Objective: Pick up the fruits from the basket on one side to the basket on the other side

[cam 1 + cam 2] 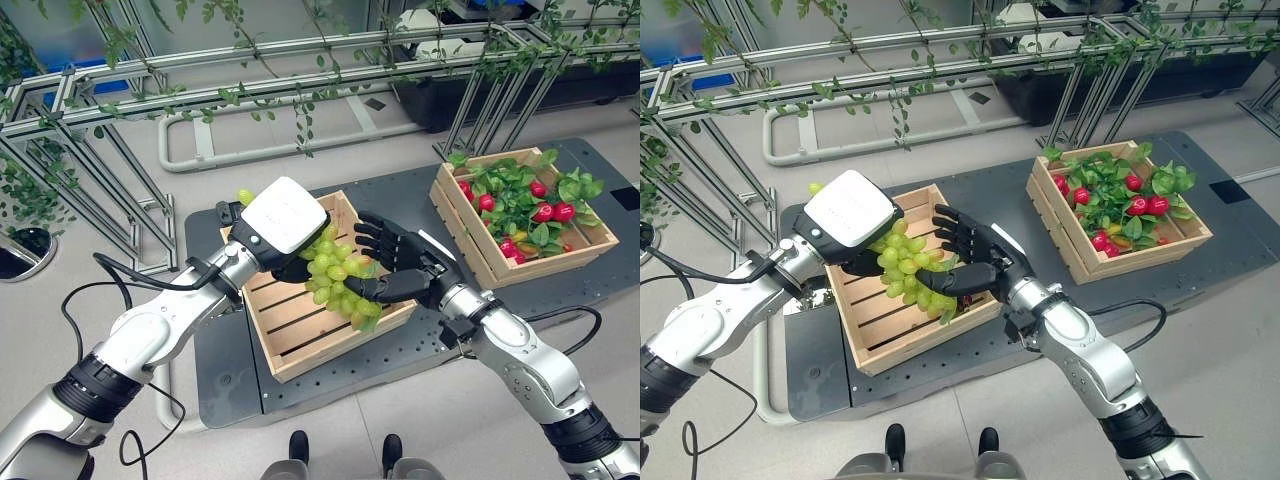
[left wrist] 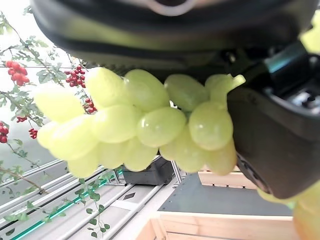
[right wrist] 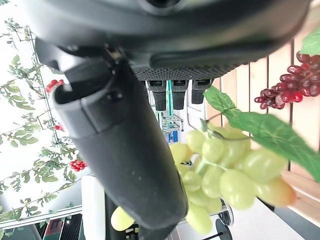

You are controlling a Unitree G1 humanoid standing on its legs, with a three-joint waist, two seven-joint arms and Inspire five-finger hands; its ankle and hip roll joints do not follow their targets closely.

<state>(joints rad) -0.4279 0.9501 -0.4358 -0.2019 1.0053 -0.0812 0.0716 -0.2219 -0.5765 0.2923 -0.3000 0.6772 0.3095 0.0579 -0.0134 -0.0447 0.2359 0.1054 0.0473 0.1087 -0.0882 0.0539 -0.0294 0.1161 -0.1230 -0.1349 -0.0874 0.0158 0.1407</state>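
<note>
My left hand fills the twelve o'clock edge and drops down at three o'clock as a dark bulk. A bunch of green grapes hangs pressed against it, centre frame. At nine o'clock, red berry sprigs on leafy vines. At six o'clock, a wooden crate rim; above it a dark platform.
</note>
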